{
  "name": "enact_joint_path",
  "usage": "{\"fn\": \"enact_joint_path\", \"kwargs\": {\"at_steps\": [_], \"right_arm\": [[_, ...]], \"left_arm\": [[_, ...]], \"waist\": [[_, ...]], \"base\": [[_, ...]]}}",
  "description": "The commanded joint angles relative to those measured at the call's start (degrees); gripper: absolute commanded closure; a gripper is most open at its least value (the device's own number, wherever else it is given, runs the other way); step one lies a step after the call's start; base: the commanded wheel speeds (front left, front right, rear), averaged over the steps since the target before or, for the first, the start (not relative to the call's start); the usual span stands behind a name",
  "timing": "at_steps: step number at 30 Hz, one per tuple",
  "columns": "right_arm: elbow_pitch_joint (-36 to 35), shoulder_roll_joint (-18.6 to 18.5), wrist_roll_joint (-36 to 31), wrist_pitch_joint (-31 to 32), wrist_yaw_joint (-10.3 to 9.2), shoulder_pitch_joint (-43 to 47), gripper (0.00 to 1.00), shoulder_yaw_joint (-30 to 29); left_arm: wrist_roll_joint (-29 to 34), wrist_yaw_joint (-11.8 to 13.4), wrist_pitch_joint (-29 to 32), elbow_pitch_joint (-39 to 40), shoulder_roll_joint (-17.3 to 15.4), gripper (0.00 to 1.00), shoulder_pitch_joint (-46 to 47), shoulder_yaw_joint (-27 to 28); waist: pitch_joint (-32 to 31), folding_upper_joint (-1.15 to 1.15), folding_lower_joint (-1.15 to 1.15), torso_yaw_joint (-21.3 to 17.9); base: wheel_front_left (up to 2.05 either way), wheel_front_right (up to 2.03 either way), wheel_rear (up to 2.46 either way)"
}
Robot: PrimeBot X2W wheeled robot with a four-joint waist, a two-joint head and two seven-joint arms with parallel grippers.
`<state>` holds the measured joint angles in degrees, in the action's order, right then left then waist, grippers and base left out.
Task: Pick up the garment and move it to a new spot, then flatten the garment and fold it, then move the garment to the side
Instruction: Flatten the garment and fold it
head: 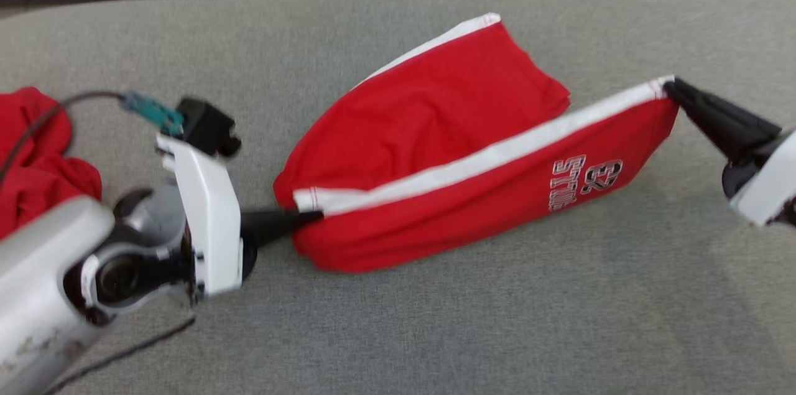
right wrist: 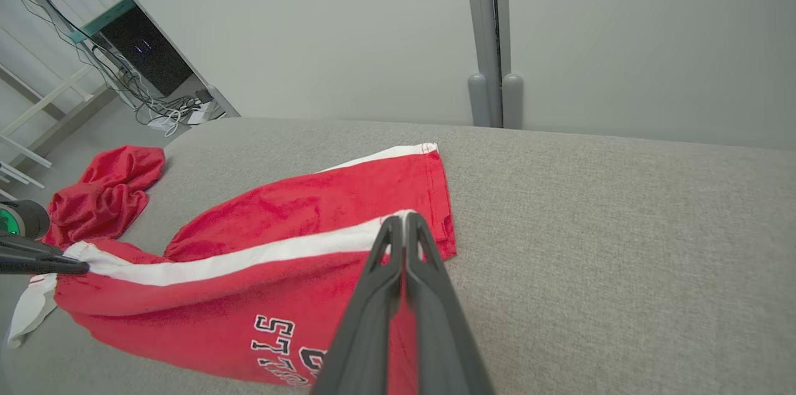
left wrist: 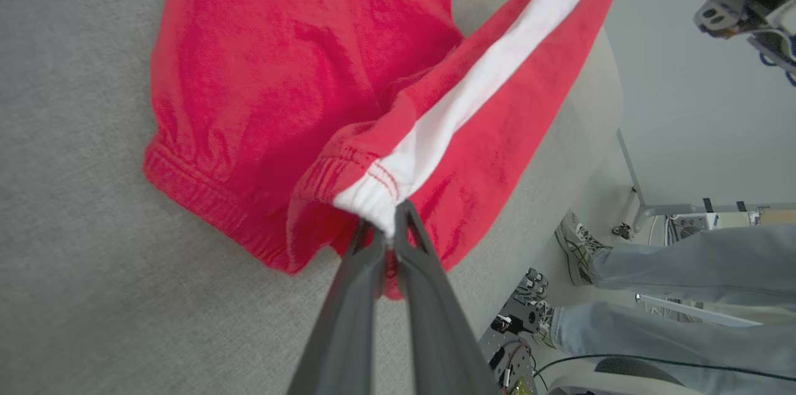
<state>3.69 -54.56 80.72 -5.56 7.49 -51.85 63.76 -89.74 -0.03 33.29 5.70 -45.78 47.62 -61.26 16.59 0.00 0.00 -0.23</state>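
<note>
Left gripper (head: 316, 216) clamped on waistband at the white stripe. Red shorts (head: 429, 134) stretched along that stripe, far leg lying on grey padded table (head: 559, 320). Right gripper (head: 670, 88) clamped on hem corner. Judgement: light, limp cloth; sags, so hold seam ends taut.

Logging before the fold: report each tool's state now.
Left tool: closed on shorts, at the waistband.
Right tool: closed on shorts, at the hem.
</note>
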Motion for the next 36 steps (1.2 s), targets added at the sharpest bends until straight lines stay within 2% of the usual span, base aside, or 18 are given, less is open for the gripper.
{"fn": "enact_joint_path", "kwargs": {"at_steps": [1, 11, 25, 36], "right_arm": [[1.1, 1.1, 0.2, 1.4, 0.01, -2.5, 1.0, -0.5], [7.6, 5.3, 0.3, 6.6, 0.01, -14.9, 1.0, -1.2], [15.0, 6.9, 1.9, 4.3, 0.01, -21.6, 1.0, -1.1], [19.4, 9.9, 2.3, 2.9, 0.02, -25.3, 1.0, 0.6]], "left_arm": [[-0.7, -0.8, -0.5, -2.2, 1.4, 1.0, 2.6, 1.5], [-2.9, -3.8, 2.9, -13.0, 8.5, 1.0, 12.2, 4.8], [-2.6, -6.5, 0.9, -19.9, 12.0, 1.0, 15.6, 7.0], [-1.2, -7.2, -0.4, -23.2, 13.8, 1.0, 17.2, 7.4]], "waist": [[4.8, 0.0, 0.0, 1.9], [13.6, 0.0, 0.0, 5.7], [17.3, 0.0, 0.0, 9.0], [20.1, 0.0, 0.0, 10.3]], "base": [[0.0, 0.0, 0.0], [0.0, 0.0, 0.0], [0.0, 0.0, 0.0], [0.0, 0.0, 0.0]]}}
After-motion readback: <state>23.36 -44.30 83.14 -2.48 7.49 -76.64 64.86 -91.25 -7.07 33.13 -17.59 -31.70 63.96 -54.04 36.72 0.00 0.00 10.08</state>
